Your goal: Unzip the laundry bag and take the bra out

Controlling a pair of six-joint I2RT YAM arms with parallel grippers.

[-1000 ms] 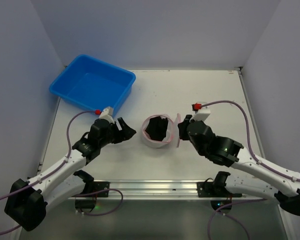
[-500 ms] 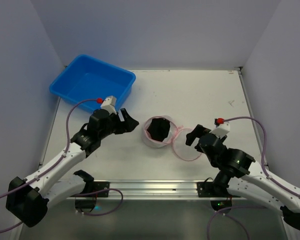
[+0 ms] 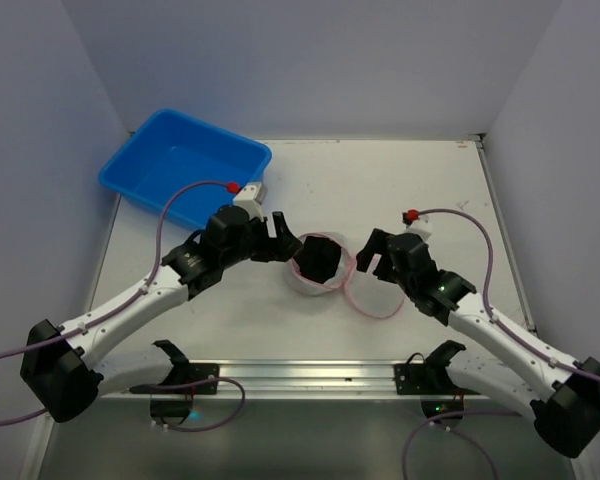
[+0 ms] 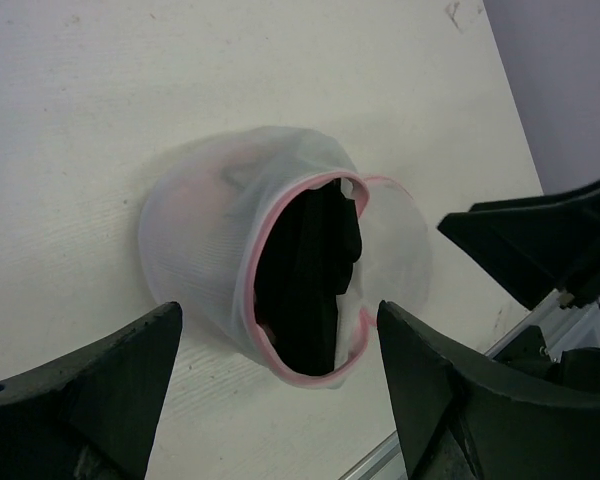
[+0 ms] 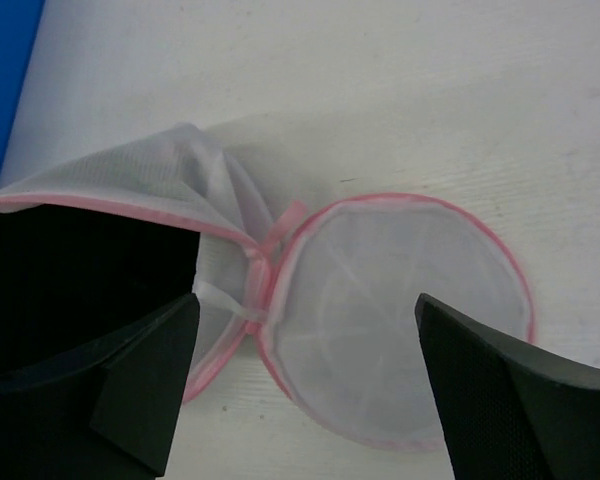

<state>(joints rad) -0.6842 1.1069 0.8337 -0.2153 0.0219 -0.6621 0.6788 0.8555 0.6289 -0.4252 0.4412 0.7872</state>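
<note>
The laundry bag (image 3: 302, 284) lies unzipped in the middle of the table. Its white mesh dome (image 4: 195, 250) with a pink rim lies on its side, and the flat round lid half (image 5: 400, 310) rests on the table beside it, joined at a pink hinge. The bra (image 4: 305, 270) shows as black fabric filling the dome's mouth (image 5: 70, 270). My left gripper (image 3: 285, 243) is open just left of the dome, its fingers apart on either side of the opening (image 4: 278, 320). My right gripper (image 3: 370, 258) hangs open above the lid (image 5: 305, 305), holding nothing.
A blue tub (image 3: 185, 165) sits at the far left of the table, behind the left arm. Both arms reach in from the near edge, and a metal rail (image 3: 310, 372) runs along the front. White walls close in the left and right sides.
My right gripper opened and let go of the lid half, which dropped flat onto the table, then drew back over it. The left gripper moved right, close to the dome.
</note>
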